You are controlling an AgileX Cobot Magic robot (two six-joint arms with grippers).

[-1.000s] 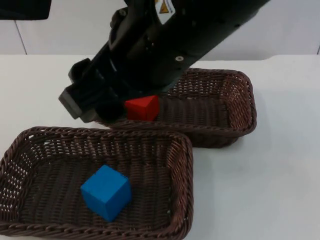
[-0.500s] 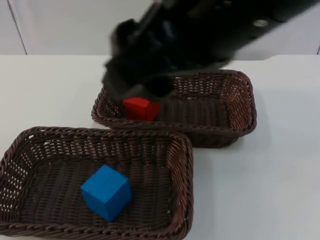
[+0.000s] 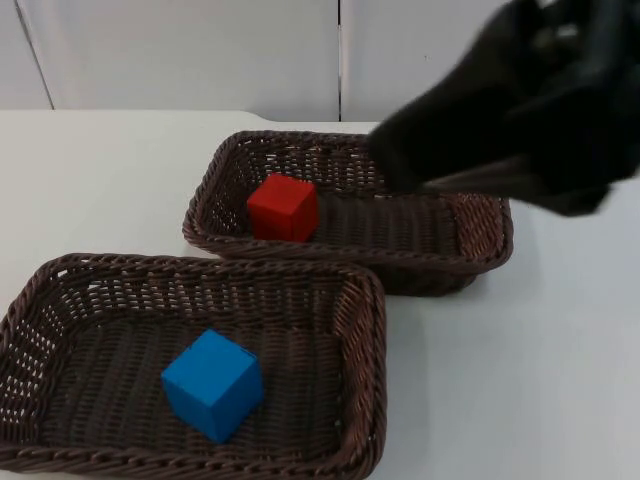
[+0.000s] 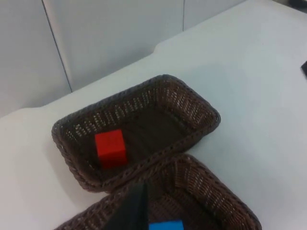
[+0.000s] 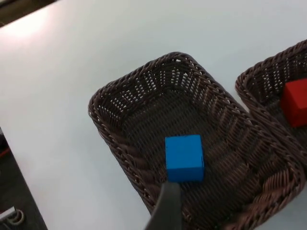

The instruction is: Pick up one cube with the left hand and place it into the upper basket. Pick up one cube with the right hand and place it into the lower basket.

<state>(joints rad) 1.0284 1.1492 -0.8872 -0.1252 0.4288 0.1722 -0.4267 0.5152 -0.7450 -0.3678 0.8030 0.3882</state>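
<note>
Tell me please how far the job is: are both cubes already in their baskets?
Both placements look done. The red cube lies in the upper basket, and the blue cube lies in the lower basket. Neither cube is held by an arm. One black arm hangs blurred above the upper basket's right end. Nothing seems left except bringing the arms away.

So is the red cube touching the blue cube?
Apart. In the top view the red cube lies in the upper basket and the blue cube in the lower basket, with both basket walls between them.
</note>
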